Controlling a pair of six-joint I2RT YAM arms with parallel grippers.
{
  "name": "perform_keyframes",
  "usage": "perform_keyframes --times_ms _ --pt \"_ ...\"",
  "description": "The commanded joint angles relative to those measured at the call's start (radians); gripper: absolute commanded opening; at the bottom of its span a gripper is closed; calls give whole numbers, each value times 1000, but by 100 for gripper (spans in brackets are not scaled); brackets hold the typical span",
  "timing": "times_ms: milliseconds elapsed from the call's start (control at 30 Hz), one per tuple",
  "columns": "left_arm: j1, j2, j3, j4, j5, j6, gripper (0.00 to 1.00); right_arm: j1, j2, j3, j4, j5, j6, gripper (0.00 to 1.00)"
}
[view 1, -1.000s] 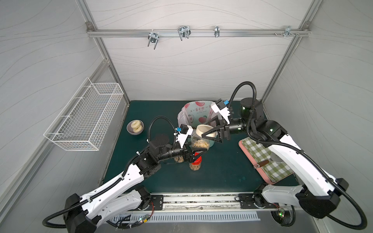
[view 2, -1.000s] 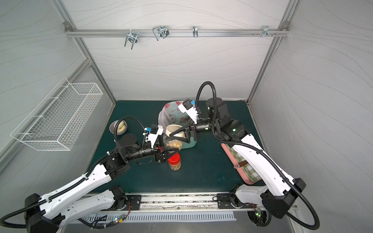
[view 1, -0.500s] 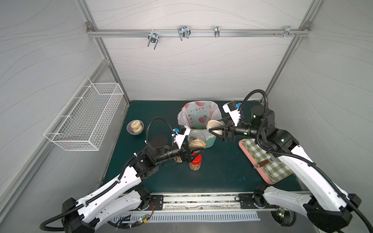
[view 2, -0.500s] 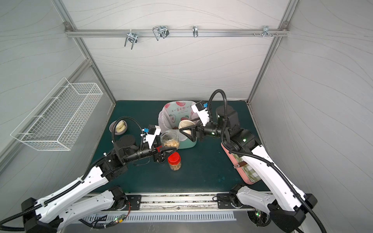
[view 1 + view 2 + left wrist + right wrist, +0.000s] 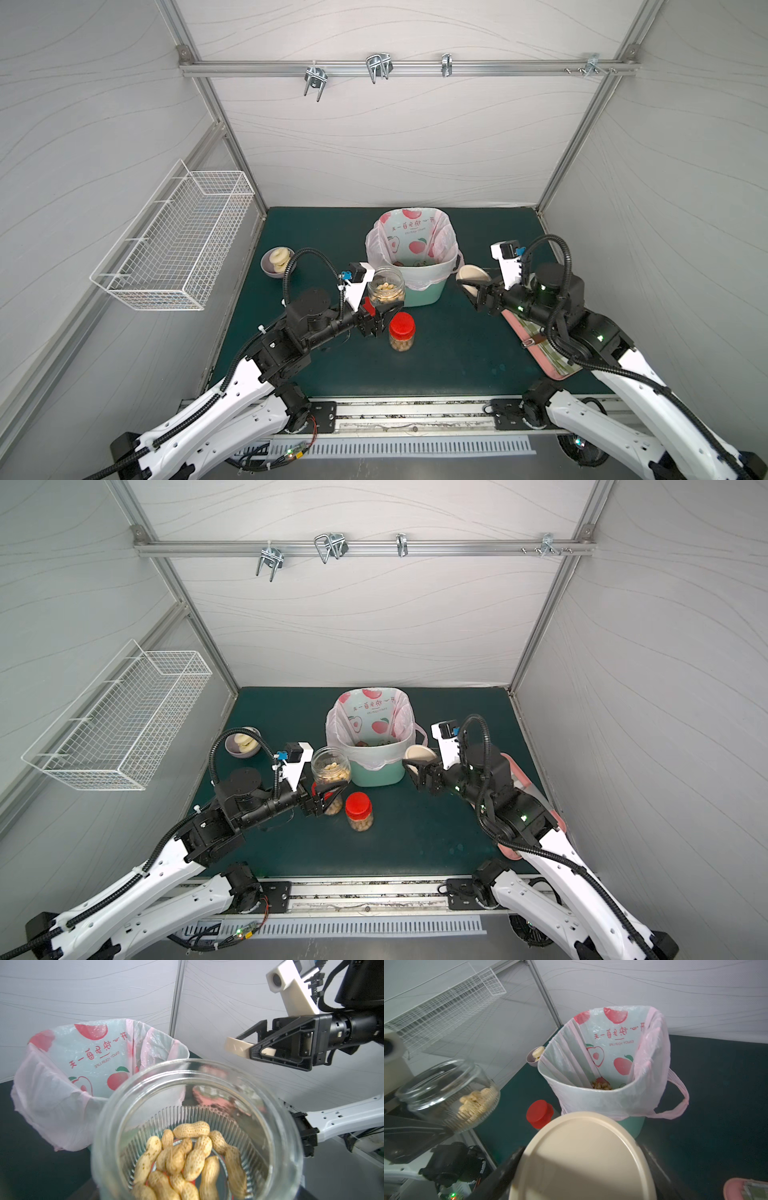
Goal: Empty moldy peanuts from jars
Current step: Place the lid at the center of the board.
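Peanuts [image 5: 187,1159] lie in the lidless squat jar [image 5: 386,286] that my left gripper [image 5: 384,306] clamps; my right gripper [image 5: 469,284] pinches its beige lid [image 5: 471,273].

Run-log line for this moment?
left gripper: holds open jar, peanuts inside | right gripper: holds beige lid | bin: peanuts inside | red-lidded jar: closed

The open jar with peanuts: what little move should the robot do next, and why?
Probably the left gripper should carry the open jar over the bin and tip it. The beige lid is off, held aside by the right gripper; peanuts lie in the jar, which is beside the bin, not over it.
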Motion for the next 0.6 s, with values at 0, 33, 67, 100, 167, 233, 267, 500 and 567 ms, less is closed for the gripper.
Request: perform_keyframes --times_ms 0,33,67,100,167,233,267,500,567 --pt "-12 -23 -15 40 -94 59 0 -4 -54 -76 45 84 59 55" --pt "-11 -24 -23 47 -103 61 0 -5 -66 -104 45 92 69 55" --pt "-13 -26 -31 55 -114 62 0 -5 -76 -129 46 96 74 56" --pt "-12 -27 -40 66 -123 62 0 -4 -85 -157 52 104 80 57" --pt "-13 -32 -52 84 -134 62 0 -5 -95 -211 68 113 97 57" --pt "-17 -33 -57 86 -144 66 0 -2 -107 -269 97 113 110 57" --pt "-20 -33 -60 83 -150 69 0 0 -109 -293 110 119 116 56" --pt "-29 -38 -77 90 -180 79 0 75 -119 -449 196 297 135 56" --pt "-29 -43 -83 94 -186 77 0 90 -106 -485 245 335 143 56"
